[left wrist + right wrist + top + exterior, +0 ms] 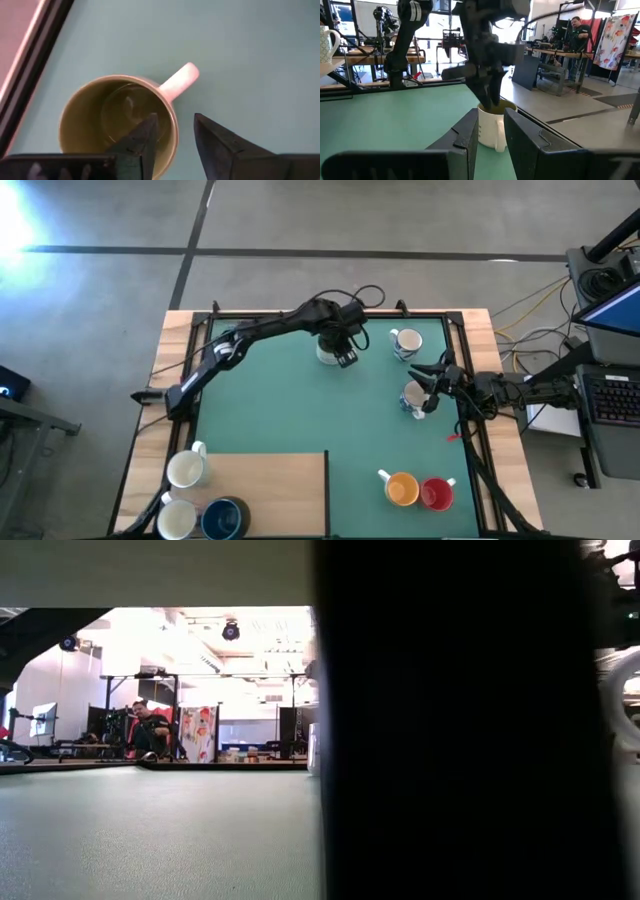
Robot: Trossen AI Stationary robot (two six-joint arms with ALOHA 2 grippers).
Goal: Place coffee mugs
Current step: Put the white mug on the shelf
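Observation:
A cream mug (117,120) with a yellowish inside stands upright on the green mat (300,410) near the table's far edge. My left gripper (175,117) hangs over it, pointing down and open. One finger (142,137) is over the mug's hollow and the other (220,145) is outside the wall, next to the handle (180,80). No touch shows. My right gripper (428,385) waits open at the right edge, beside a patterned mug (413,396). In the right wrist view, the cream mug (492,127) shows far off beyond its fingers.
Another patterned mug (405,343) stands at the far right. An orange mug (402,488) and a red mug (436,494) stand at the near right. A wooden board (270,490) at the near left bears two white mugs (186,470) and a dark blue one (224,518). A person sits in the room beyond.

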